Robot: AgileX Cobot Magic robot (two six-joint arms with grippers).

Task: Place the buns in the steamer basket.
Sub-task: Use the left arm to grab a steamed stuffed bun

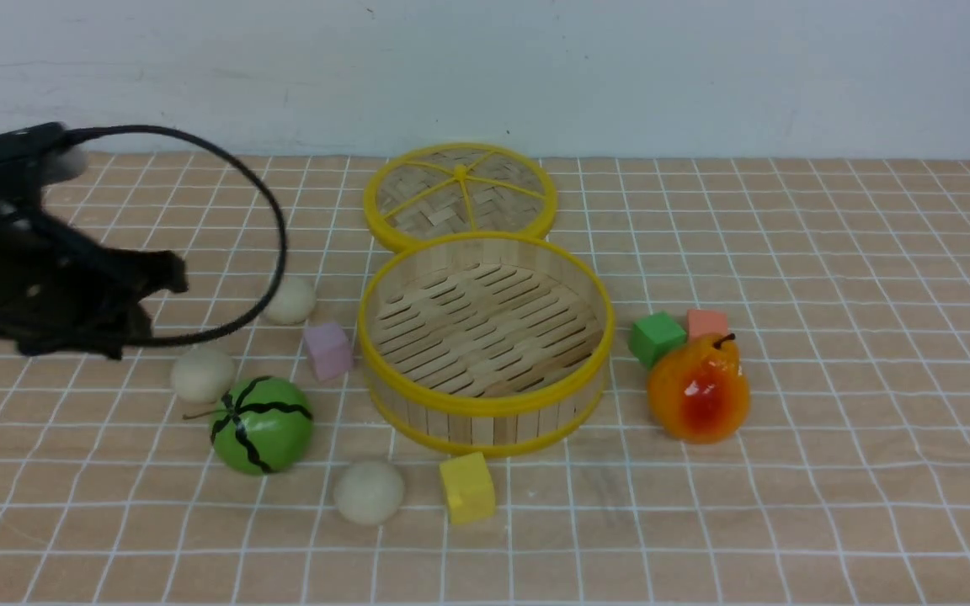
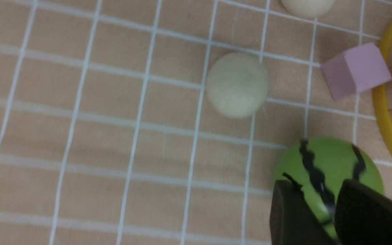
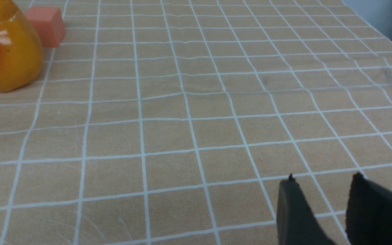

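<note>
Hovers over the grid-patterned tabletop (image 1: pixel 830 522) with the left gripper (image 2: pixel 315 189), open-jawed; has the right gripper (image 3: pixel 323 180) spread too. See one cream bun (image 1: pixel 367 492) near the yellow block (image 1: pixel 468 488), another (image 1: pixel 204 375) just beside the striped green melon (image 1: pixel 263 425), a third (image 1: pixel 290 301) near the lilac block (image 1: pixel 329 350), all outside the bamboo steamer basket (image 1: pixel 485 406).

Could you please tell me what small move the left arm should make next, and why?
I would probably shift the open left claw off the green melon and over the bun just beyond it. The claw holds nothing, its tips line up with the melon in the wrist view, and the steamer basket has no bun in it.
</note>
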